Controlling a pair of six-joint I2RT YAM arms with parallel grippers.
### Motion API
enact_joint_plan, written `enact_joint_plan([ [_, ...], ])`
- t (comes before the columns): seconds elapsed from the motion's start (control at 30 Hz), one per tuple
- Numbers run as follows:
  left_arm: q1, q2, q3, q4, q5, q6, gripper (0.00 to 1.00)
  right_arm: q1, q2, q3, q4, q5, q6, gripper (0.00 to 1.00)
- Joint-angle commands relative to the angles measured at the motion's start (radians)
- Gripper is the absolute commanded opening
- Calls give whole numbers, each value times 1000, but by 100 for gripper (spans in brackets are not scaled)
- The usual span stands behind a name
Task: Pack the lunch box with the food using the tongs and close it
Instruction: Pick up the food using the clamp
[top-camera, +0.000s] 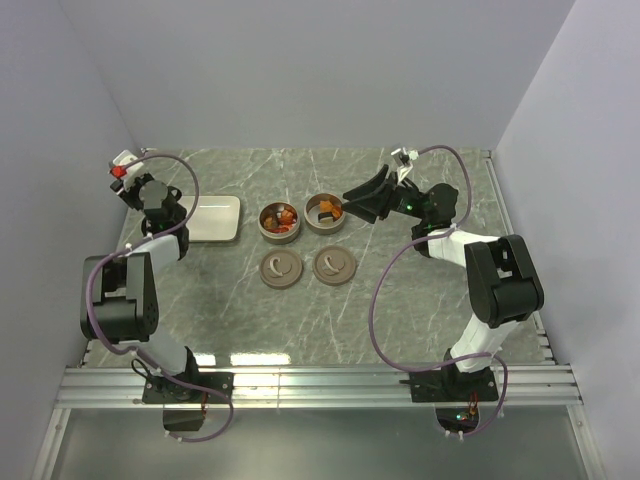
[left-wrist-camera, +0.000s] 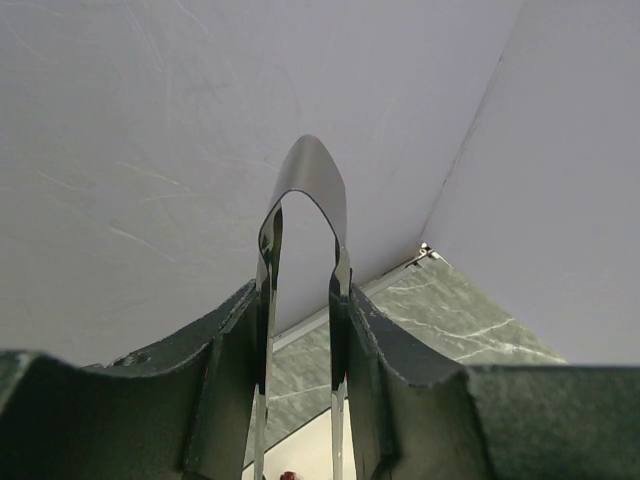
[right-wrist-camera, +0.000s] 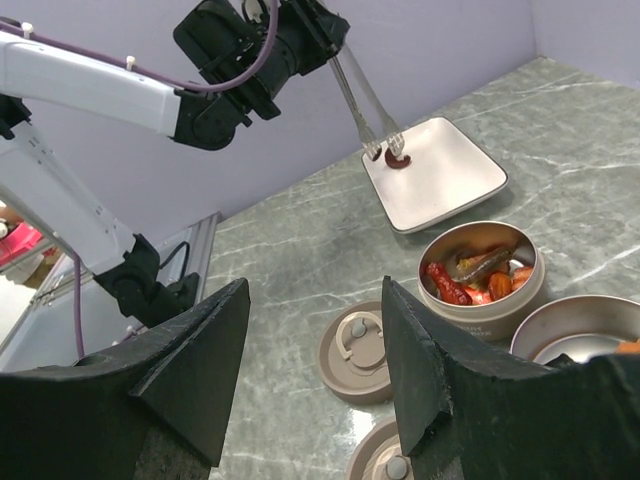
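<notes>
We see a table (top-camera: 420, 300) with a grey-green marbled top, veined in white, closed in by plain pale lavender walls: back wall (top-camera: 320, 70), left wall (top-camera: 45, 150) and right wall (top-camera: 595, 150). An aluminium rail (top-camera: 320, 385) runs along its near edge, where we catch soft white glints of light.

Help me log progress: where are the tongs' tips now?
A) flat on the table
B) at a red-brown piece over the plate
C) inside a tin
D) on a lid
B: the right wrist view shows the tongs, held by the left gripper, with their tips at a red-brown piece over the plate.
</notes>
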Motion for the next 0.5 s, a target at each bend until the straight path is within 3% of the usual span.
enact_joint_plan([
  [0.0, 2, 15, 42, 24, -15, 1, 41, -6, 13, 45, 407, -18, 16, 63],
  [0.33, 5, 107, 91, 69, -40, 64, 41, -8, 5, 35, 419, -24, 19, 63],
  [0.4, 5, 124, 99, 67, -38, 64, 37, -8, 4, 32, 425, -24, 25, 62],
  [0.47, 5, 122, 99, 70, -32, 63, 26, -9, 1, 27, 429, -24, 27, 62],
])
